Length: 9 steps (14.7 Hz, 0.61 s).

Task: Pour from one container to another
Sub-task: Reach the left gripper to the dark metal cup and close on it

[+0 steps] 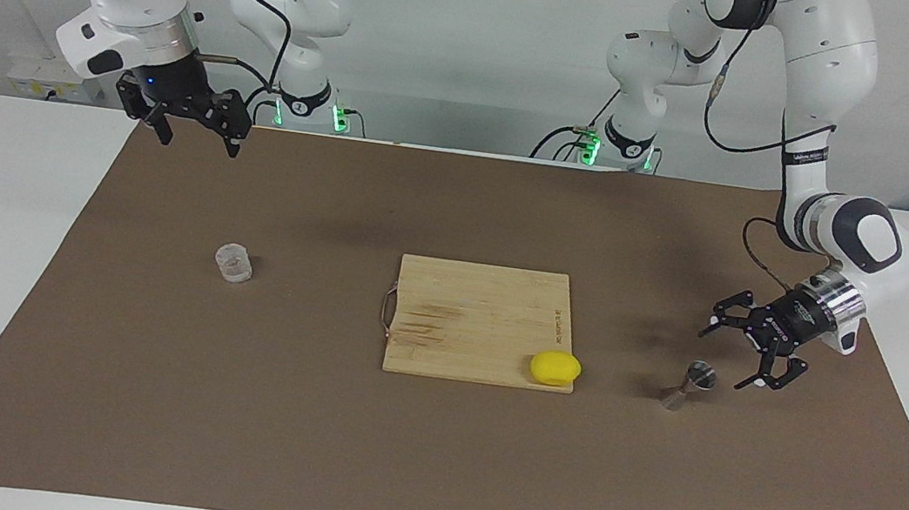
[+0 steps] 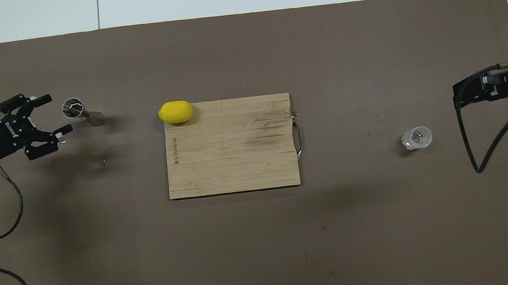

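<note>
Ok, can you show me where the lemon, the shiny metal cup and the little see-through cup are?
lemon (image 1: pixel 555 368), facing view, middle of its yellow skin.
steel jigger (image 1: pixel 689 387), facing view, its narrow waist.
clear cup (image 2: pixel 417 137), overhead view, its see-through wall.

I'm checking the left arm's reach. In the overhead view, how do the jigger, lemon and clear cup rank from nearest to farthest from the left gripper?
From the left gripper:
1. Jigger, just ahead of its open fingers.
2. Lemon, at the cutting board's corner.
3. Clear cup, toward the right arm's end.
</note>
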Available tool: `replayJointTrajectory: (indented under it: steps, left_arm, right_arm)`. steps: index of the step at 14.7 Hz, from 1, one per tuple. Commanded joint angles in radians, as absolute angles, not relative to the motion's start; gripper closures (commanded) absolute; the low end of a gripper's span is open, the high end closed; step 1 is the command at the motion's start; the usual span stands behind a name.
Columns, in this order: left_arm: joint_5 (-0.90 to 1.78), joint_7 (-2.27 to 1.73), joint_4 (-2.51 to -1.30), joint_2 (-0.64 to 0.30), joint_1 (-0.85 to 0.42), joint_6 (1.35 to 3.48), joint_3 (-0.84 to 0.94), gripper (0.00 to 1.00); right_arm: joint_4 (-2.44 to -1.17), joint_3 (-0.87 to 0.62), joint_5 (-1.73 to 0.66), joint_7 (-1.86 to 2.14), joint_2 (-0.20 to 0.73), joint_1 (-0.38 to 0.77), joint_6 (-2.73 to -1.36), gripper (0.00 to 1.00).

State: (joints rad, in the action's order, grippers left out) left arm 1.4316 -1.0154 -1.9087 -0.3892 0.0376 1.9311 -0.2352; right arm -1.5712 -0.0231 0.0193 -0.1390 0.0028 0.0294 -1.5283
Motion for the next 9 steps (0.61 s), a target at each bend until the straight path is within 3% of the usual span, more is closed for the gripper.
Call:
replayJointTrajectory:
  steps: [1, 9]
  left_arm:
    - [1.465, -0.947, -1.899, -0.425, 0.044, 1.933, -0.226, 0.0]
    - [1.509, -0.877, -1.899, -0.425, 0.038, 1.925, -0.207, 0.0]
  right_arm:
    - [-1.589, -0.029, 0.0, -0.147, -0.014, 0.015, -1.532, 0.0]
    - [-1.589, -0.029, 0.0, -0.149, -0.014, 0.015, -1.531, 0.0]
